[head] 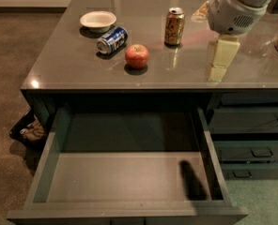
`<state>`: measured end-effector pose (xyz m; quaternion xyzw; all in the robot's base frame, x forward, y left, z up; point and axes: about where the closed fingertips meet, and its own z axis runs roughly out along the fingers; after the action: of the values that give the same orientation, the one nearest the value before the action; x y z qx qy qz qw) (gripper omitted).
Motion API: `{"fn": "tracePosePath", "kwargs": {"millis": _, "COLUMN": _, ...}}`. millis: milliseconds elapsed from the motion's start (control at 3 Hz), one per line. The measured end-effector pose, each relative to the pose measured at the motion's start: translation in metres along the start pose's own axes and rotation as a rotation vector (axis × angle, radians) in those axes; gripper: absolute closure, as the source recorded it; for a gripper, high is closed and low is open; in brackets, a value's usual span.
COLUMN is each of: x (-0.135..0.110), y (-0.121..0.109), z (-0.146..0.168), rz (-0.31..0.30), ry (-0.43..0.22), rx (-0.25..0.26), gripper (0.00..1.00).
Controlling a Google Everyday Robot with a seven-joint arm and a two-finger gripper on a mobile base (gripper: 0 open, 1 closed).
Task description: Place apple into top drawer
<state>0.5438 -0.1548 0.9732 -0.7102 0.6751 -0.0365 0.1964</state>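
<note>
The gripper (222, 60) hangs pointing downward from the pale wrist housing in front of the right part of the counter (73, 69), near its front edge and well above the level of the glossy surface; whether it is apart or together I cannot tell, and nothing can be seen held in it. The apple (137, 56) sits on the counter well apart from the gripper, toward the left of the picture and further back, so the reach looks like one to the left and back over the counter. Being round, the apple offers no long axis to line up with, and its stem dimple faces up. The blue soda can (112, 40) lies on its side just beside it on the far left; an upright gold can (174, 26) stands behind, nearer the line of approach; a white bowl (97, 20) is further back still. Below the counter's front edge the top drawer (125, 177) stands pulled out, its flat bottom bare but for a dark shadow at the right, and it lies directly under and in front of the apple. The apple is not yet grasped, so the task appears to be at its start; the only arm comes in from the right.
</note>
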Motion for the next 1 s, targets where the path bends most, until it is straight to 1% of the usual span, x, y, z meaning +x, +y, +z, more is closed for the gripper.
{"fn": "tracePosePath", "kwargs": {"millis": 333, "x": -0.004, "y": -0.019, "z": 0.014, "rz": -0.046, "ry": -0.006, "rx": -0.018, "gripper": 0.0}}
{"fn": "tracePosePath", "kwargs": {"millis": 667, "x": -0.01, "y": -0.053, "z": 0.044, "rz": -0.096, "ry": -0.04, "rx": -0.034, "gripper": 0.0}}
{"fn": "tracePosePath", "kwargs": {"millis": 1000, "x": -0.014, "y": -0.091, "z": 0.08, "rz": -0.111, "ry": -0.063, "rx": -0.018, "gripper": 0.0}}
